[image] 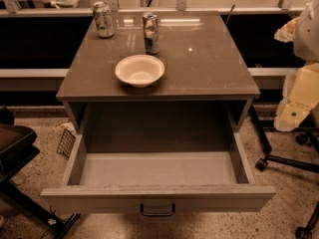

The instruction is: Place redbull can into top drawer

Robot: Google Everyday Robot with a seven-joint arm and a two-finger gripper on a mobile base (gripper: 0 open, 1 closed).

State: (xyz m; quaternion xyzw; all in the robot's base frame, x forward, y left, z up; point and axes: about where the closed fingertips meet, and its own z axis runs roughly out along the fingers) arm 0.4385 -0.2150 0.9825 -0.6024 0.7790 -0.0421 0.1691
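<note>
The redbull can (151, 33), slim with blue and silver sides, stands upright on the grey cabinet top (209, 59), just behind a white bowl (140, 70). The top drawer (157, 171) is pulled fully out toward me and holds nothing; its front panel carries a small dark handle (157, 210). My pale arm stands at the right edge of the view, off to the side of the cabinet, with the gripper (286, 31) at its lower end, far from the can and holding nothing that I can see.
A wider pale whitish-green can (103, 19) stands at the back left of the cabinet top. Office chair legs and wheels (279, 161) are on the floor at the right. A dark chair (15, 148) and a wire basket (66, 142) are at the left.
</note>
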